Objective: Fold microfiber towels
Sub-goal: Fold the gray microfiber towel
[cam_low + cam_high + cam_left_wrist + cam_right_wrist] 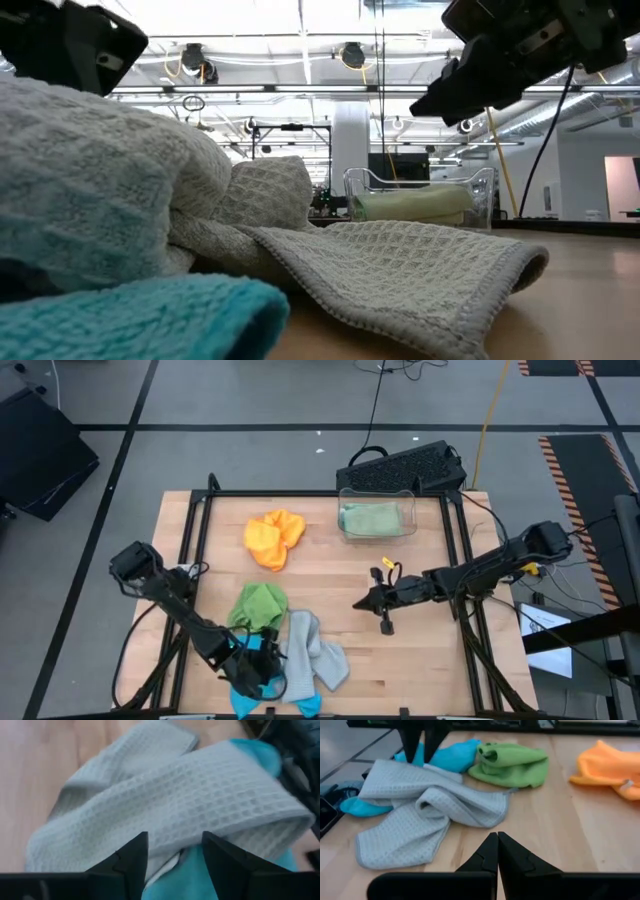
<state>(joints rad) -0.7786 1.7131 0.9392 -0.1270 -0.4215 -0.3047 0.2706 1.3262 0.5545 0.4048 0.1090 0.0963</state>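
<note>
Left fingers [172, 857] half open over the grey towel [175, 805]; right fingers [498, 851] pressed together, empty, at its 2 o'clock.

Grey waffle-weave towel [312, 650], crumpled and partly doubled over on itself, lies near the table's front edge, overlapping a blue towel [250, 682] bunched at that edge. Bright green towel [259, 606], bunched, sits just behind these, touching the grey one; orange towel [274, 538], crumpled with a small white tag visible in the right wrist view, lies apart farther back. Pale green towel [372, 518], folded flat, rests at the rear of the table, well apart from the others.
</note>
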